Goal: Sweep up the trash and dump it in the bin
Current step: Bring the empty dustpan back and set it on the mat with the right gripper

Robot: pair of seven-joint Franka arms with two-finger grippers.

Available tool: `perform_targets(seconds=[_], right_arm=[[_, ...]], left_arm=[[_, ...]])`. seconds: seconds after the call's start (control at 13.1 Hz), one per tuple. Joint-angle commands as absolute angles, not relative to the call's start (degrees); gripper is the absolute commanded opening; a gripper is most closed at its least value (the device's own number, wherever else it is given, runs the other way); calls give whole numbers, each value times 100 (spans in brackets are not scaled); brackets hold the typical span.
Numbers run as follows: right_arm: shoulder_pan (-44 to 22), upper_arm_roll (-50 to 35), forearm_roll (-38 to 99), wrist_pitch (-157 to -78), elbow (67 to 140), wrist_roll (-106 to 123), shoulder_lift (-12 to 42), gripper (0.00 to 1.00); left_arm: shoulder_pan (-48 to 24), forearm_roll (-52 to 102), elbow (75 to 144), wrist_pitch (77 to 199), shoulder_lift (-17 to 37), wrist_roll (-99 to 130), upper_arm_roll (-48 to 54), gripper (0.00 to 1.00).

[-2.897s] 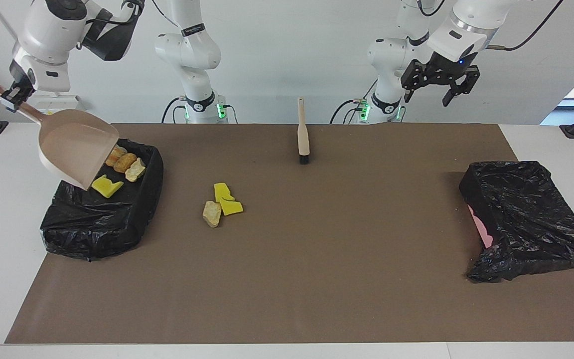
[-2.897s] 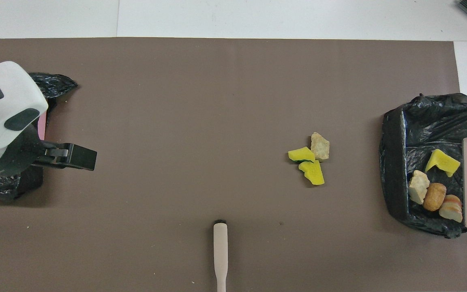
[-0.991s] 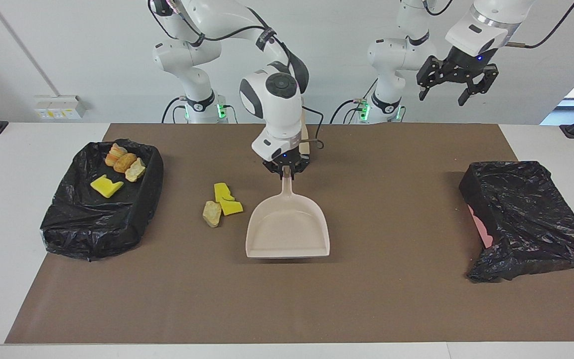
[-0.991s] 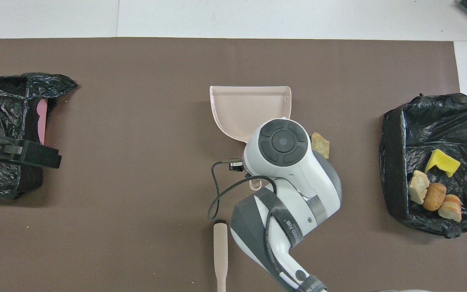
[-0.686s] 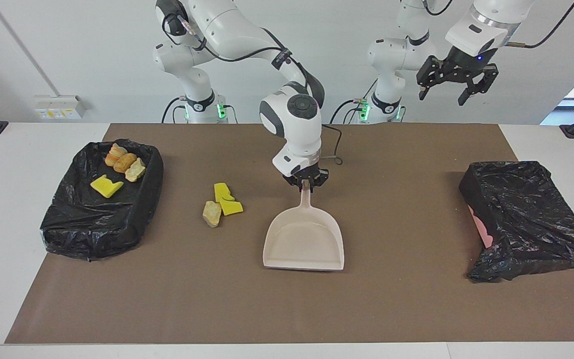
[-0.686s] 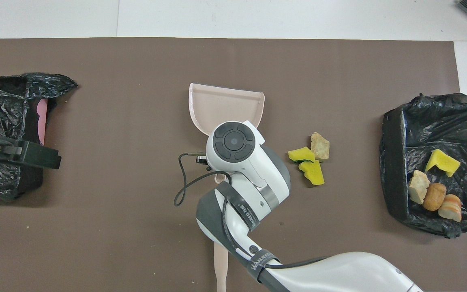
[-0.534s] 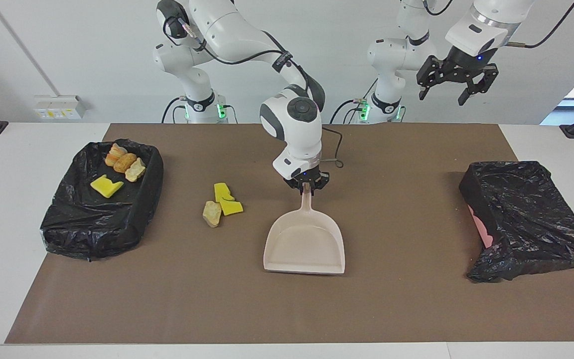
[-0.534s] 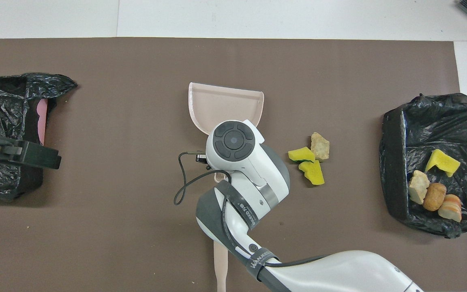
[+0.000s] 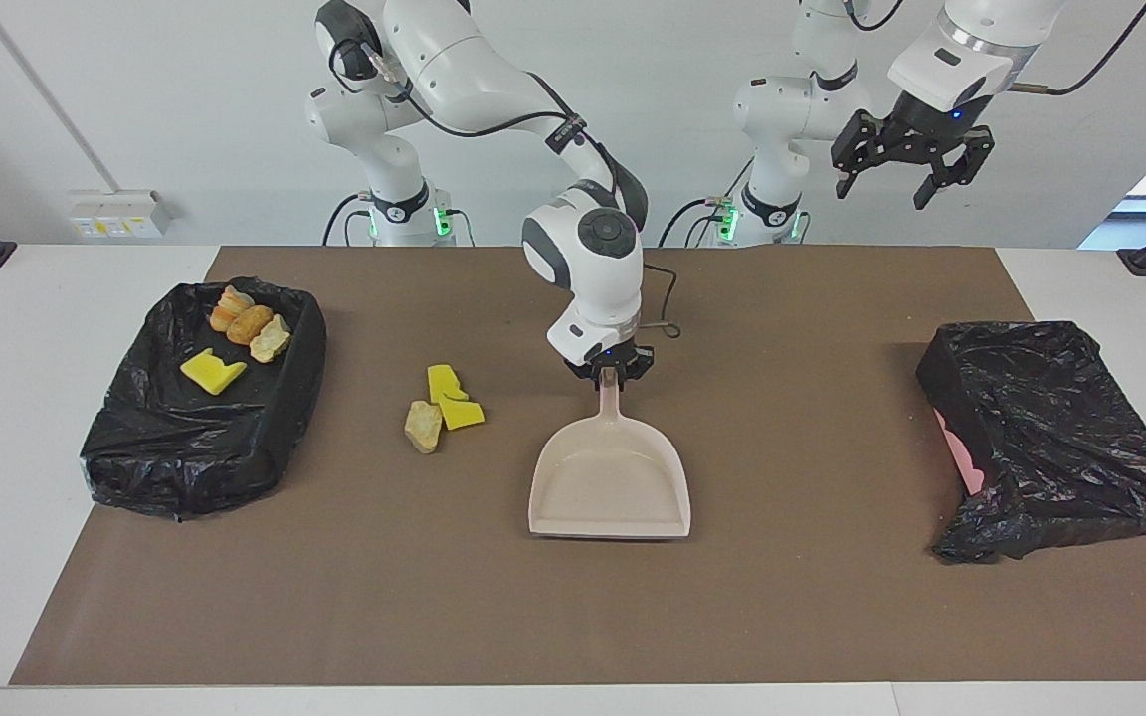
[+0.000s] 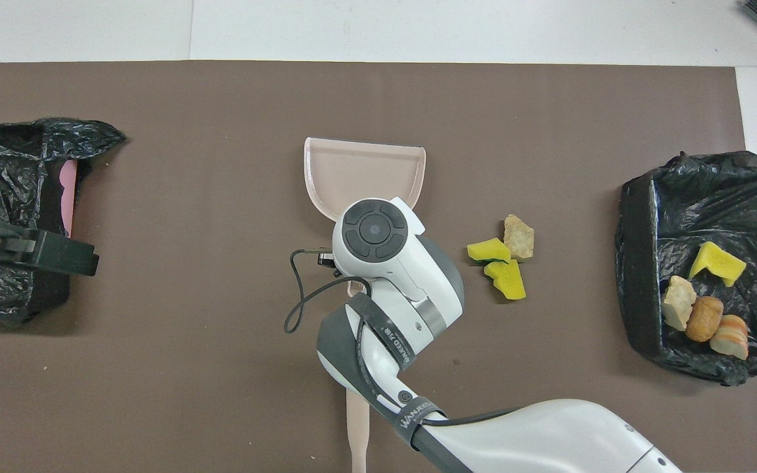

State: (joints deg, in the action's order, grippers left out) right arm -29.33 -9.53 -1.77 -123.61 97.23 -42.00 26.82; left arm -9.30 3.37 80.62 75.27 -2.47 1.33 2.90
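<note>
The dustpan (image 9: pixel 610 479) sits flat on the brown mat (image 9: pixel 792 597) in the middle of the bench, with its open mouth pointing toward the edge farthest from the robots. The right end effector (image 9: pixel 611 373) is down at the tip of the dustpan's handle. I honestly can't tell whether its fingers are clamped on the handle or just loosened around it.

Three bits of trash lie on the mat just beside the dustpan, toward the right arm's end: two yellow sponge chunks (image 9: pixel 452 399) and one tan lump (image 9: pixel 423 426), all bunched together and touching. The other four pieces, a yellow sponge chunk (image 9: pixel 212 371) and three tan lumps (image 9: pixel 249 322), are inside the black-lined bin (image 9: pixel 175 447) at the right arm's end of the bench.

A second black-bagged bin (image 9: pixel 1050 438) sits at the left arm's end. The left end effector (image 9: pixel 910 176) hangs high in the air over that end with its fingers spread wide, holding nothing. The brush (image 10: pixel 357 427) lies near the robots' edge, mostly hidden under the right arm.
</note>
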Motion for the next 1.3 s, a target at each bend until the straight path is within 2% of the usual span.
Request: perform_targets(seconds=[0.0, 0.23, 0.46, 0.69, 0.76, 0.91, 1.22], right_arm=[[-2988, -949, -378, -11824, 9888, -4069, 2190, 100], [-3041, -993, -273, -11173, 9957, -3973, 1602, 100], [-3032, -1274, -107, -10750, 10667, -3938, 732, 100], [-3260, -1415, 596, -10503, 11248, -3920, 204, 100], [-3296, -1415, 859, -10590, 11572, -3868, 19, 100], [-3680, -1415, 1229, -11247, 12371, -3963, -394, 100], [-4499, -1415, 1327, -12268, 13235, -4859, -448, 100]], left_arm=[[-949, 281, 8077, 7654, -308, 97, 299, 100], [-949, 281, 8077, 7910, -281, 88, 299, 100], [-967, 246, 8077, 8103, -211, 70, 308, 100], [-1019, 220, 8077, 8445, 87, 88, 378, 100], [-1150, 220, 8077, 8594, 175, 97, 369, 100], [-1448, -121, 8077, 8832, 534, 149, 378, 100], [-2029, -158, 8919, 10105, 772, 870, 387, 100]])
